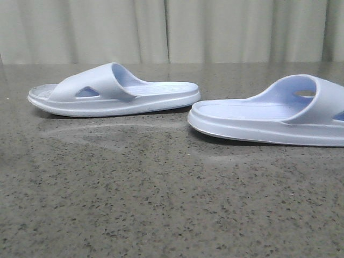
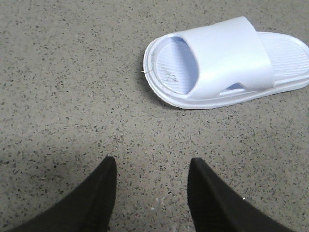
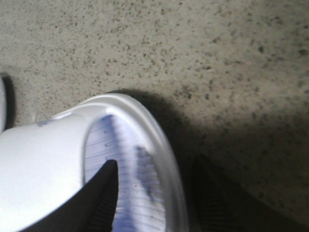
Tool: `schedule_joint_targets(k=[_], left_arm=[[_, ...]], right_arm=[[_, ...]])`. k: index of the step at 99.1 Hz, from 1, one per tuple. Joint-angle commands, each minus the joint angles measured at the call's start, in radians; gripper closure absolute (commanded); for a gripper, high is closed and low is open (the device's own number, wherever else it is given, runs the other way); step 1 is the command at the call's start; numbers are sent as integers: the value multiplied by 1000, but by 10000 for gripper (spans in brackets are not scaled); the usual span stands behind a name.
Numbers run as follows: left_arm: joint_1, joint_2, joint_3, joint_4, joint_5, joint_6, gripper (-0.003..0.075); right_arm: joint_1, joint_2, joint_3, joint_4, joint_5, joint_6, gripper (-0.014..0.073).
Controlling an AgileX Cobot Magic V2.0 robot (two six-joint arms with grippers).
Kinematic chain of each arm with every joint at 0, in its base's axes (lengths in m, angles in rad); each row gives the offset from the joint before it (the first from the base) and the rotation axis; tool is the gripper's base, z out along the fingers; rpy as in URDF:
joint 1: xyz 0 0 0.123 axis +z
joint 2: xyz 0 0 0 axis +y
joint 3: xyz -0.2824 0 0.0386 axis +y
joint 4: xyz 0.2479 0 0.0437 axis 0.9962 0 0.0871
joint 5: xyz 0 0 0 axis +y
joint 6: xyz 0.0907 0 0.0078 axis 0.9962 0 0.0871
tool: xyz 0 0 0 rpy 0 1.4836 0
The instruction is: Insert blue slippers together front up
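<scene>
Two pale lavender-blue slippers lie sole-down on the speckled table. The left slipper (image 1: 115, 94) lies side-on; it also shows in the left wrist view (image 2: 227, 60). The right slipper (image 1: 279, 115) runs off the right edge. Neither gripper shows in the front view. My left gripper (image 2: 152, 164) is open and empty over bare table, short of the left slipper. My right gripper (image 3: 154, 166) is open and straddles the toe-end rim of the right slipper (image 3: 48, 159): one finger (image 3: 104, 193) is over the ridged footbed, the other (image 3: 212, 193) is outside the rim in shadow.
The grey speckled table (image 1: 161, 188) stretches in front of both slippers. A pale curtain (image 1: 161, 27) hangs behind the table's far edge. A gap of table separates the two slippers.
</scene>
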Motion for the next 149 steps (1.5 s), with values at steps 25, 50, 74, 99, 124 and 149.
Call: schedule_joint_targets(k=[25, 50, 74, 99, 124, 149], left_arm=[[0, -5, -34, -63, -44, 6, 419], [0, 64, -66, -129, 13, 53, 421], [10, 238, -145, -337, 75, 186, 421], [109, 420, -207, -544, 181, 332, 421], [127, 577, -269, -606, 238, 379, 421], [127, 674, -313, -635, 239, 395, 421]], right_arm=[[-7, 7, -30, 67, 57, -53, 701], [-7, 7, -30, 69, 47, -53, 701], [-7, 7, -30, 69, 53, -53, 701], [-7, 7, -30, 85, 58, -53, 701], [-7, 7, -30, 92, 58, -53, 701], [-7, 7, -30, 92, 54, -53, 701]])
